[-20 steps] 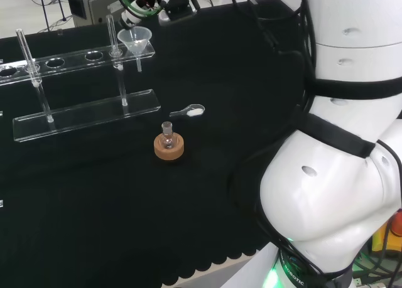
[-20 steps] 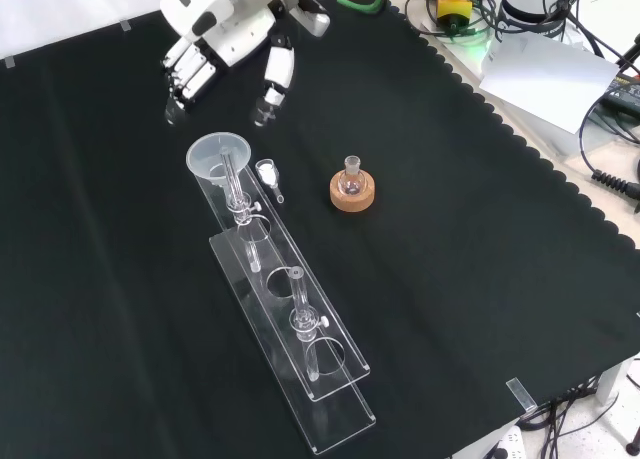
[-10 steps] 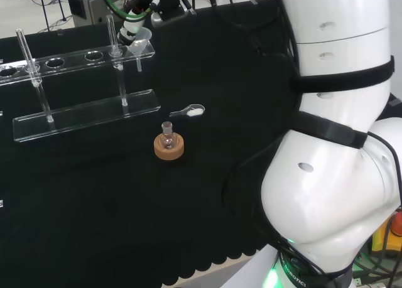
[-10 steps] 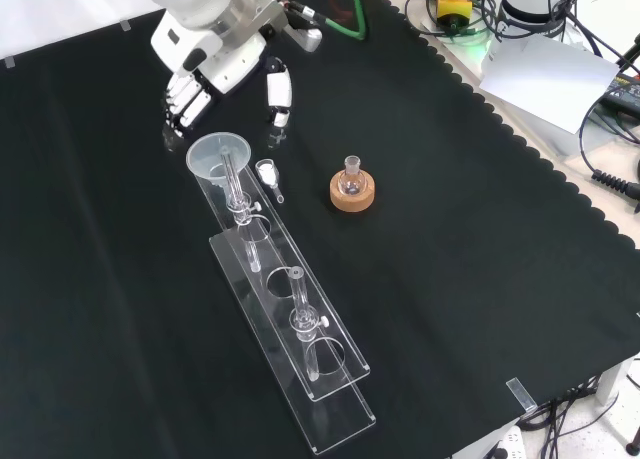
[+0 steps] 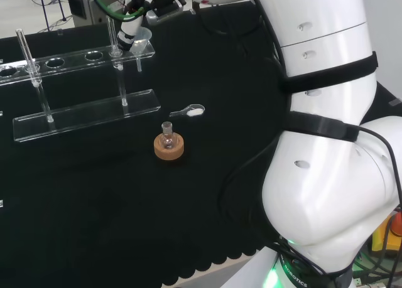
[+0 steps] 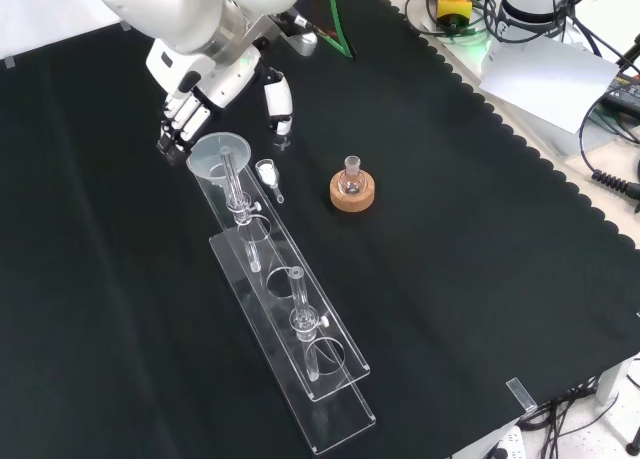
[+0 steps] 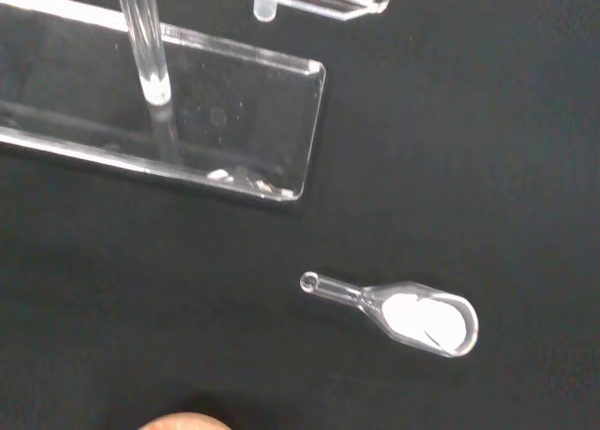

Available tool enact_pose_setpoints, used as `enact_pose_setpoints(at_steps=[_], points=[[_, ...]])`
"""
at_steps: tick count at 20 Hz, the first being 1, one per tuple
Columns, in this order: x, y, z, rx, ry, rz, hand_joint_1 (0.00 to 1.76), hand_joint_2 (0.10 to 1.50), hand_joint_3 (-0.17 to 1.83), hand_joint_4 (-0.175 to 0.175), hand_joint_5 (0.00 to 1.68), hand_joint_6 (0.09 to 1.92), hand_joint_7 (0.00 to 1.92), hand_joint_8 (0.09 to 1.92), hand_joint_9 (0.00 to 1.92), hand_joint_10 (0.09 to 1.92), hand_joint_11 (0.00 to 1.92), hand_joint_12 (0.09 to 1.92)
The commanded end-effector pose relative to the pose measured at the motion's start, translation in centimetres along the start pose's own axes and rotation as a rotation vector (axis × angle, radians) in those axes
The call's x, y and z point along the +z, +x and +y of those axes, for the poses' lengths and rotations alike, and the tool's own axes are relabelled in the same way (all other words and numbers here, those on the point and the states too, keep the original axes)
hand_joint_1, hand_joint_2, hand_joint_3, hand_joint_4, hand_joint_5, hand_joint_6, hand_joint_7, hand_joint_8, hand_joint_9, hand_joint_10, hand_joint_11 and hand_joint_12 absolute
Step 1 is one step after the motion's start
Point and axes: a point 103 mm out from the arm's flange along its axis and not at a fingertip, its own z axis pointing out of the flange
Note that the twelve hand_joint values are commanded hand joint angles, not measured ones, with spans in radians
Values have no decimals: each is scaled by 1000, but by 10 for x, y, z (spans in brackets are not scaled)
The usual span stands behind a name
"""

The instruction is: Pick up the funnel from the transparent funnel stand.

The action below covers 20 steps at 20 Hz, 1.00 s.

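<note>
The clear funnel stand [image 6: 290,324] runs along the black cloth [image 6: 480,279], and the funnel [image 6: 212,154] sits in its end hole, nearest the arm. In the front view the hand [image 6: 215,74] hangs just above the funnel, fingers spread and relaxed either side of its rim, gripping nothing. A small scoop [image 7: 403,313] of white powder lies beside the stand

The arm [image 5: 326,175] at the right of the head view is built of big rounded glossy white shells, parted by black bands at the seams, with small oval dimples on the sides. A green light glows at its base. A green cable [image 5: 116,2] loops at the upper left. The robot hand [image 6: 205,79] in the front view's upper left is white with black segments on its fingers [image 6: 172,129].
</note>
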Motion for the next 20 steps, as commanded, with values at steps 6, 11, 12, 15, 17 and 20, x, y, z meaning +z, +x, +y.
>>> enact_pose_setpoints(at_steps=[6, 11, 12, 15, 17, 20], points=[[1, 1, 2, 5, -27, -102, 575, 659, 393, -1, 0, 87, 43, 87, 0, 753, 118, 1550], [-1, 0, 6, 5, -40, -113, 590, 659, 393, -3, 0, 87, 47, 87, 0, 758, 103, 1547], [-1, 0, 7, 5, -38, -115, 592, 659, 394, -3, 0, 87, 47, 87, 0, 757, 102, 1547], [-2, 0, 10, 0, -31, -120, 594, 660, 394, -5, 0, 87, 48, 87, 0, 755, 100, 1547], [-2, -1, 13, -2, -26, -121, 596, 661, 395, -6, 0, 87, 51, 87, 0, 760, 100, 1548], [-2, -2, 16, -7, -23, -118, 600, 662, 404, -10, 0, 87, 70, 87, 0, 818, 125, 1540]])
